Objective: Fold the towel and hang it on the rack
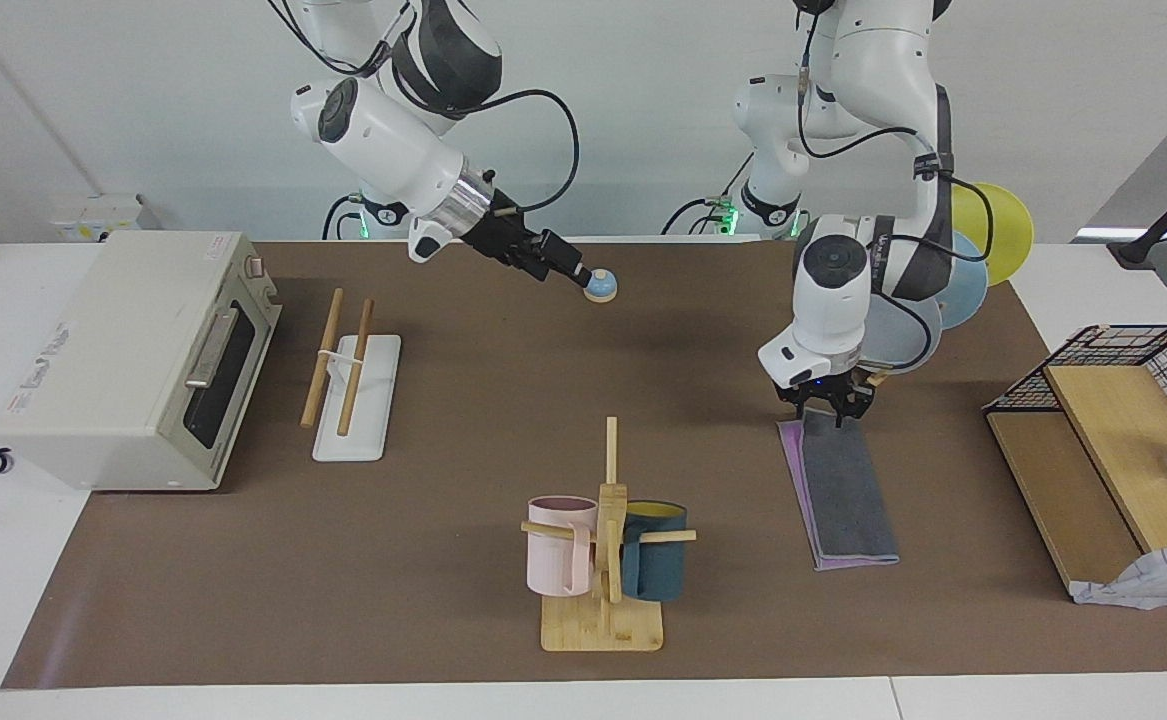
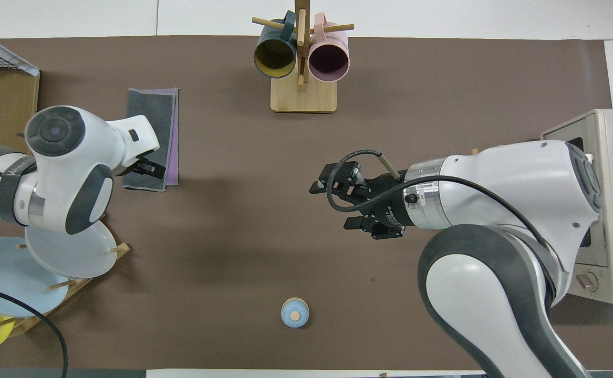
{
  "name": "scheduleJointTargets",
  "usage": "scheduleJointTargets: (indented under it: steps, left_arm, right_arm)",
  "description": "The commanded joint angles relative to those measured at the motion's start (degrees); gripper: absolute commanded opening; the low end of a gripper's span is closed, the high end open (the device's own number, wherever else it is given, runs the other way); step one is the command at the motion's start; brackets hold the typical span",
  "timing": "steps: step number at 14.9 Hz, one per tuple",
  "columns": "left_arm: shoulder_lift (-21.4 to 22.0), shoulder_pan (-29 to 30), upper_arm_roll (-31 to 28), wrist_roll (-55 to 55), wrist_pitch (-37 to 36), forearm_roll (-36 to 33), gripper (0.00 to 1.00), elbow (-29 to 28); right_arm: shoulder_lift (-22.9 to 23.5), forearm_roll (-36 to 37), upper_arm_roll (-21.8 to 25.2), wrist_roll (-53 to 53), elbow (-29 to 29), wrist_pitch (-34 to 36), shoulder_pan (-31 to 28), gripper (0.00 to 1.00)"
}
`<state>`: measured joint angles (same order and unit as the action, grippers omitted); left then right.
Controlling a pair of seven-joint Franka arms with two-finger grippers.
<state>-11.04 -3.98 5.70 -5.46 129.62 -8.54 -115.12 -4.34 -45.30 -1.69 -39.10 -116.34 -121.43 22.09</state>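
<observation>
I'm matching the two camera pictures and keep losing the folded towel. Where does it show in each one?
Facing view: the towel lies flat, grey face up, at right of centre, below the left gripper.
Overhead view: the towel is at upper left, partly covered by the left arm.
Shared landmark: the mug tree, beside the towel in both views.

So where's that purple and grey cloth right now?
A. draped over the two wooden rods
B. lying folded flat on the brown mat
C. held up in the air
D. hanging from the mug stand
B: the towel lies folded flat on the brown mat, grey face up, with nothing on the rack.
</observation>
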Motion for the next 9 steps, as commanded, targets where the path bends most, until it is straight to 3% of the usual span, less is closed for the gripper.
scheduleJointTargets:
  steps: [1, 5, 9]
  left_arm:
    - [-0.9, 5.6, 0.4, -6.4, 0.6, 9.6, 1.00, 1.8]
    - [-6.5, 10.8, 0.4, -16.7, 2.5, 25.5, 1.00, 2.3]
    - [-9.4, 10.8, 0.8, -17.2, 1.9, 29.7, 0.95, 3.1]
  right_arm:
    - [-1.4, -1.1, 0.2, 1.5, -1.7, -1.1, 0.2, 1.00]
    - [-1.4, -1.0, 0.1, 0.5, -1.9, -1.1, 0.4, 1.00]
    - [-1.8, -1.0, 0.2, 0.4, -2.7, -1.1, 0.4, 1.00]
